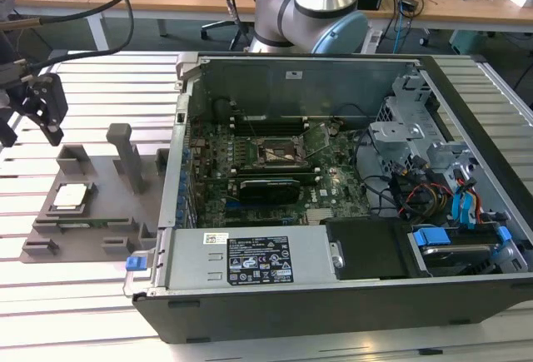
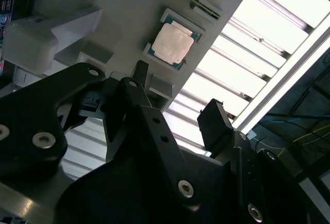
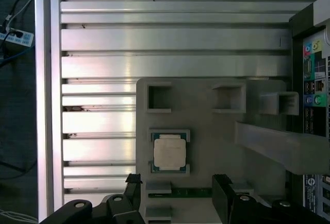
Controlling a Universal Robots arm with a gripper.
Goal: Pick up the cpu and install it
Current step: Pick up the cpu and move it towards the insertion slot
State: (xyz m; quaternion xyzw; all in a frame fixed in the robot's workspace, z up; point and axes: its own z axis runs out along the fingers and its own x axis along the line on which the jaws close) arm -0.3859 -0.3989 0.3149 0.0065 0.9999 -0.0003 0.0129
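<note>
Nearest to the lens were the black metal fingers [image 2: 149, 116] of the tool [image 3: 177, 182], spread wide and holding nothing. Just ahead of their tips, apart from both and lined up with the gap between them, lay the cpu [image 3: 170, 152], a small flat square chip with a pale silver metal top. It sat in a shallow recess of a grey moulded plastic tray [image 3: 206, 126]. We judged that the raised lips at two of its edges were there to keep it square and in a known spot. The tool's spread looked wider than the chip, which seemed to suit a grasp by the chip's sides.

The tray rested on the ribbed aluminium counter [image 3: 154, 38]. Well off to one side of the tool, a black computer case [image 1: 333, 304] lay open on its side. That position left its dark square socket [image 1: 279, 152] facing up and reachable from above. A white label [image 1: 258, 260] was stuck on the silver power supply box [image 1: 187, 254], but we could not make out its print.
</note>
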